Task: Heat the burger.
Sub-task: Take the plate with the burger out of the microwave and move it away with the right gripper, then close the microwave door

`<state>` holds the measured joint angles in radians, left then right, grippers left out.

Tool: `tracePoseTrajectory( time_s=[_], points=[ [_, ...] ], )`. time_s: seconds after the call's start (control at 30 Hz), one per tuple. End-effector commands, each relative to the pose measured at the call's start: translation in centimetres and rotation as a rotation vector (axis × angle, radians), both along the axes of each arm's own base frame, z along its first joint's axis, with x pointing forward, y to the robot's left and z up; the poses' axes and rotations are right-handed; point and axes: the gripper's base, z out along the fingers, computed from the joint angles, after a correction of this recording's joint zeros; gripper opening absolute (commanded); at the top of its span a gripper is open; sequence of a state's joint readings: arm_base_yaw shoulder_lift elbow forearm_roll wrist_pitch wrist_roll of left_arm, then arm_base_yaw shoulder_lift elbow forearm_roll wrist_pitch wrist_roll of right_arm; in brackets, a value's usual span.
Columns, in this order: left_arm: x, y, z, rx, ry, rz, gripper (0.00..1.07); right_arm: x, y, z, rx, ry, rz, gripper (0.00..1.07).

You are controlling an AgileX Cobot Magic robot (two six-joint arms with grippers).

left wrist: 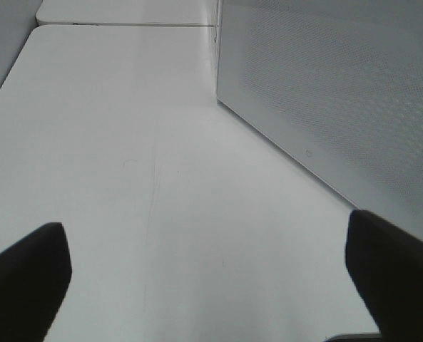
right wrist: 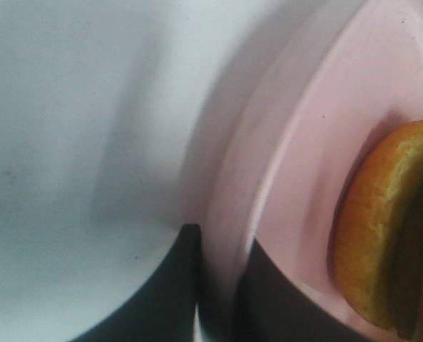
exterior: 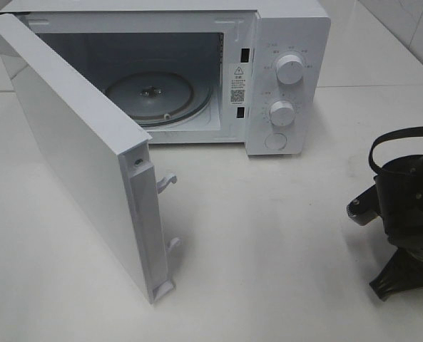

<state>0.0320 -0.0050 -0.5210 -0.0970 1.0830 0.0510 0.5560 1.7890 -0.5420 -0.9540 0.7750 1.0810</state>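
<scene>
Burger (right wrist: 382, 235) lies on pink plate (right wrist: 297, 142), whose rim right pincer (right wrist: 218, 285) clamps.

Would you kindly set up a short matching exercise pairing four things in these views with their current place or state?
Things:
1. microwave door
2. glass turntable
3. burger
4. left gripper

Places or states:
A. lying on the pink plate
B. open, over bare table
C. swung wide open
D. bare, inside the microwave

Pairs: 1-C, 2-D, 3-A, 4-B. The right gripper is shut on the plate's rim, one finger on each side.
</scene>
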Motion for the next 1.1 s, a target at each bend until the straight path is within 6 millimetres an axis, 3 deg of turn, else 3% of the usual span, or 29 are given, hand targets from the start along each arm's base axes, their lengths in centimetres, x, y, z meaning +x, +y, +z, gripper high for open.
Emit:
tracePoseTrajectory(
  time_s=[0.03,0.37,0.47,0.5,0.53,0.6,0.7,0.97,1.03,1.1],
  points=[
    [-0.2,0.0,0.0,-0.005,-0.025,0.004,0.99,0.3,-0.6,-0.1,-0.057,-0.005,-0.008,0.03],
    [-0.2,0.0,0.0,-0.005,-0.025,0.004,0.99,0.5,-0.8,-1.6,-0.082,-0.003,-0.019,0.15],
    [-0.2,0.0,0.0,-0.005,-0.025,0.004,0.99,0.5,-0.7,-1.5,-0.079,-0.004,-0.02,0.25],
    [-0.2,0.0,0.0,-0.005,-0.025,0.004,0.99,0.7,-0.5,-1.4,-0.078,-0.006,-0.022,0.33],
    [-0.2,0.0,0.0,-0.005,-0.025,0.004,0.99,0.7,-0.5,-1.4,-0.078,-0.006,-0.022,0.33],
    [-0.2,0.0,0.0,-0.005,-0.025,0.004,0.99,0.8,-0.4,-1.0,-0.079,0.008,-0.023,0.46],
    [-0.2,0.0,0.0,-0.005,-0.025,0.004,0.99,0.8,-0.4,-0.2,-0.068,-0.007,-0.041,0.51],
    [-0.2,0.0,0.0,-0.005,-0.025,0.004,0.99,0.5,-0.2,1.9,0.007,-0.038,-0.05,0.51],
    [-0.2,0.0,0.0,-0.005,-0.025,0.004,0.99,0.1,-0.1,3.8,0.069,-0.064,-0.042,0.51],
    [-0.2,0.0,0.0,-0.005,-0.025,0.004,0.99,-0.1,-0.1,4.4,0.089,-0.074,-0.043,0.51]
  ],
)
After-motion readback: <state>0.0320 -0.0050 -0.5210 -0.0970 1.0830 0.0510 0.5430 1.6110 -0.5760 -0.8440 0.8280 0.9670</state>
